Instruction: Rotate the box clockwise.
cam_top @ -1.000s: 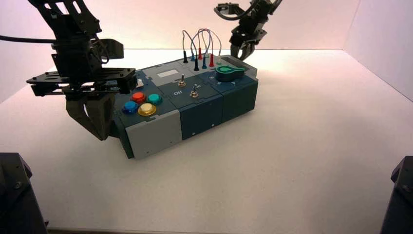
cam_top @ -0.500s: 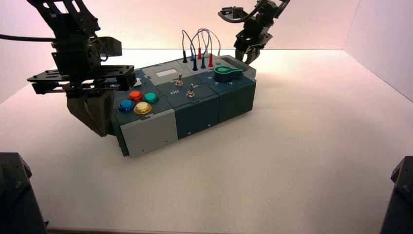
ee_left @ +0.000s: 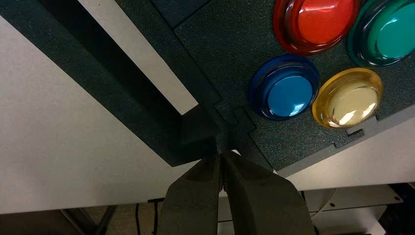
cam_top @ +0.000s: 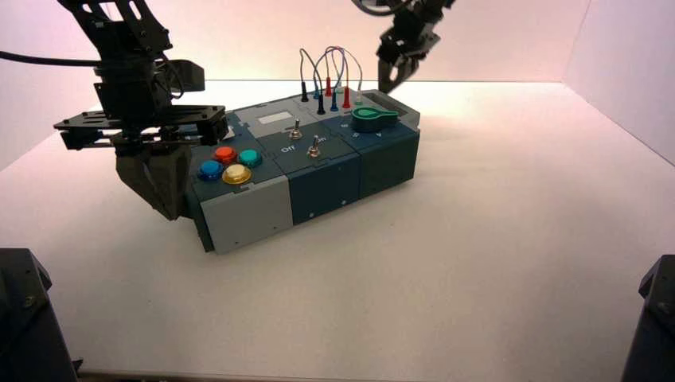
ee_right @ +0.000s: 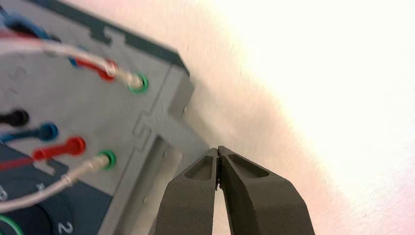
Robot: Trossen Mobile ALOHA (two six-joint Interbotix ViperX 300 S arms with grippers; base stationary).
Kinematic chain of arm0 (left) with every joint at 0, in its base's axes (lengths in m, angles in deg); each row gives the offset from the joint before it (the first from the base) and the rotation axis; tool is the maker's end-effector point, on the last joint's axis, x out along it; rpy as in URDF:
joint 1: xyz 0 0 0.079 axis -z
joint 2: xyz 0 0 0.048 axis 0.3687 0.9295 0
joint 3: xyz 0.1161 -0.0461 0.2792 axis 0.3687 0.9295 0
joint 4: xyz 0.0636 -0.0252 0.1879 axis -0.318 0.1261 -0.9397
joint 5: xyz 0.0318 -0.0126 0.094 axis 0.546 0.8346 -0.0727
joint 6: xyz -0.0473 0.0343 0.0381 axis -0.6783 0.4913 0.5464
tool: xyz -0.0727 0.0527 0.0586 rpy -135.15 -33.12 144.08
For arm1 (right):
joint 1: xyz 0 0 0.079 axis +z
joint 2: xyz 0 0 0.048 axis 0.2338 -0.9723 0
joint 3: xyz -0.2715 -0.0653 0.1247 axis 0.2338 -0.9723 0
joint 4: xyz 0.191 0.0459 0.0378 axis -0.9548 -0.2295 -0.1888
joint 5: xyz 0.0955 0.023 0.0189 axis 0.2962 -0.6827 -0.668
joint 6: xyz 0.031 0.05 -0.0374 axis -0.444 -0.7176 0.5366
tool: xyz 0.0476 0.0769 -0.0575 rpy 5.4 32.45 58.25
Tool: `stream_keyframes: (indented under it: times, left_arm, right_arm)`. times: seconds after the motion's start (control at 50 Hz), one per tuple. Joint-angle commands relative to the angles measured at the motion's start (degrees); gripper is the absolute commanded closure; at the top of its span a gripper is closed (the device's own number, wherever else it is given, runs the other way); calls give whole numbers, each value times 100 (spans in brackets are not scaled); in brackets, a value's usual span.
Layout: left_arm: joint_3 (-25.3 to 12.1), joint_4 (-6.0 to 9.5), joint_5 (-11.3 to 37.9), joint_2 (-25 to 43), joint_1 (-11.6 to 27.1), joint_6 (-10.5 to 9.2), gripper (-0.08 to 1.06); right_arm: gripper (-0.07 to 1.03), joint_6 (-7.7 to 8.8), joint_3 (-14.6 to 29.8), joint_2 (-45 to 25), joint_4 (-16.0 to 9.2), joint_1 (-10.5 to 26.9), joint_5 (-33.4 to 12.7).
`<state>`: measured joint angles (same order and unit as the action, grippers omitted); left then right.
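The left gripper (ee_left: 221, 155), shut, is at the box's (cam_top: 306, 163) button end. The right gripper (ee_right: 218, 151), shut, is near the far end's edge.

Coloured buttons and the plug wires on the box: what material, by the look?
Buttons: probably translucent plastic, glossy; bright glints and see-through rims. Plug wires: likely soft plastic or rubber sheathing, fairly smooth; they bend in loops. Metal inside can't be seen. Box: maybe matte printed or moulded plastic, finely grained top.

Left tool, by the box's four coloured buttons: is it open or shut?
Shut: in the left wrist view the tool's two tips meet, beside the blue button at the box's near-left end.
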<state>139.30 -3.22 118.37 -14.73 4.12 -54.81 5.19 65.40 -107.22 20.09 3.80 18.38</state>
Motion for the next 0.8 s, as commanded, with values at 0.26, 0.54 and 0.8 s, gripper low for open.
stream_keyframes:
  times: [0.26, 0.54, 0.8]
  left_arm:
    - [-97, -62, -141, -211, -149, 26, 101]
    - [-26, -62, -185, -272, -149, 18, 101]
    - [-9, -62, -185, -308, -149, 18, 101]
  right_arm:
    - [98, 0, 378, 158, -44, 439, 0]
    - [98, 0, 229, 158, -35, 554, 9]
    - [98, -9, 158, 158, -26, 378, 237]
